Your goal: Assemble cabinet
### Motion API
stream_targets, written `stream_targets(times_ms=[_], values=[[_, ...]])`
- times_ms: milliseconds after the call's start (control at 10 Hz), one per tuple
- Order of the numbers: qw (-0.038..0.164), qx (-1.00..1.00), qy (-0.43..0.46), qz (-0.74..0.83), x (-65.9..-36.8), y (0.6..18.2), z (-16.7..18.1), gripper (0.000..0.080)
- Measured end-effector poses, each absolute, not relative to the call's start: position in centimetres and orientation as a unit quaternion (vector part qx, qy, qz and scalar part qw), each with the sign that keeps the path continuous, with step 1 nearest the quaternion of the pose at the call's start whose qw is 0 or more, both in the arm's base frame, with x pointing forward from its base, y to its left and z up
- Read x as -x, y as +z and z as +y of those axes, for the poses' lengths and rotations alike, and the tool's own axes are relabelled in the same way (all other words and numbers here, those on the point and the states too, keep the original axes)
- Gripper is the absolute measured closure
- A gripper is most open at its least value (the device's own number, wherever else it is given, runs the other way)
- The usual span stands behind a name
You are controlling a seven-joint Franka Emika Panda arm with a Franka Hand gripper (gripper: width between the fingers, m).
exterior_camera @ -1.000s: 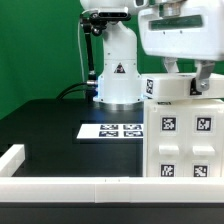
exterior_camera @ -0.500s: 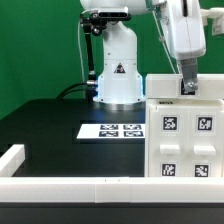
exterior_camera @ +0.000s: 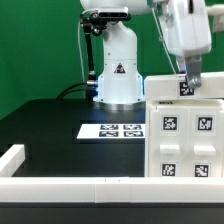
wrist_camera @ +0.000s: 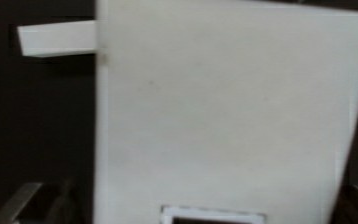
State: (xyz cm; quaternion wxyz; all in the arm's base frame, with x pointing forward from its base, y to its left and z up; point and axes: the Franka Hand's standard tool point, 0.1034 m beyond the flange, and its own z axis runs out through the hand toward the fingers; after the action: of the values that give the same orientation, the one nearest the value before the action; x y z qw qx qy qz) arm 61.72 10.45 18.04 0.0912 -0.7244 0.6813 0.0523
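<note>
In the exterior view the cabinet stands upright on the black table at the exterior view's right, its front showing four square tags. The gripper hangs straight down from above with its tips at the cabinet's upper edge, just by a small tag there; the fingers are open and clamp nothing. The marker board lies flat just beside the cabinet, in front of the arm's white base. A long white rail runs along the near side of the table. In the wrist view a broad white face of the cabinet fills most of the picture, with a dark-framed tag at one edge and a small white piece jutting from its side; a blurred grey finger shows beside the face, and it grips nothing
</note>
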Motion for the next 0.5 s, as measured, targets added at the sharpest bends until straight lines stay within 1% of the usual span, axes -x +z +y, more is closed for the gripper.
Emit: stream_targets(times_ms=[100, 400, 500], values=[[0.093, 0.750, 0.050, 0.653, -61.91, 18.30, 10.47, 0.0151], [0.097, 0.818, 0.039, 0.566, -61.85, 18.03, 10.42, 0.0151], [0.093, 0.846, 0.035, 0.524, -61.74, 18.03, 10.41, 0.0151]])
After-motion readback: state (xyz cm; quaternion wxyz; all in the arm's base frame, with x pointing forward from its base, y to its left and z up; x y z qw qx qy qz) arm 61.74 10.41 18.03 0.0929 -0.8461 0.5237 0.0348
